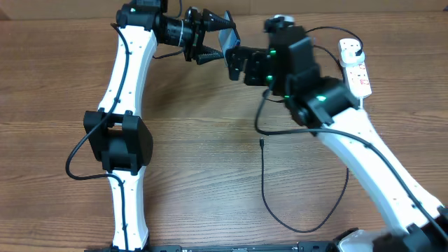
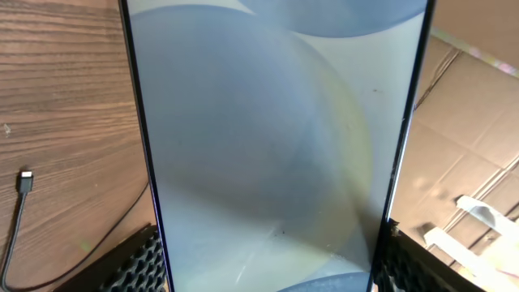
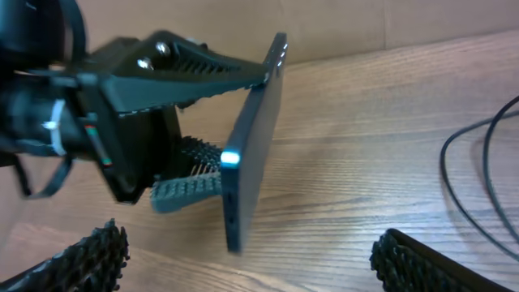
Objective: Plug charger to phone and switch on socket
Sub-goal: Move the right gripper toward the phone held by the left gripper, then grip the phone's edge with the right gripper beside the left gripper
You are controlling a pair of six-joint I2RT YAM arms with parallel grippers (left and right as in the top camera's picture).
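Observation:
My left gripper (image 1: 208, 42) is shut on the phone (image 1: 228, 36) and holds it tilted above the table at the far middle. In the left wrist view the phone (image 2: 268, 138) fills the frame with a pale blue-grey screen, clamped between both pads (image 2: 268, 272). My right gripper (image 1: 238, 61) is open and empty, right next to the phone. In the right wrist view the phone (image 3: 253, 138) is edge-on just beyond my open fingers (image 3: 251, 264). The charger cable (image 1: 266, 189) lies on the table, its tip (image 1: 260, 142) loose; the tip also shows in the left wrist view (image 2: 25, 180). The socket (image 1: 355, 66) lies at the far right.
The charger cable loops toward the table's front edge (image 1: 304, 227) and back under my right arm. A stretch of it shows in the right wrist view (image 3: 474, 182). A cardboard wall (image 3: 324, 24) stands behind the table.

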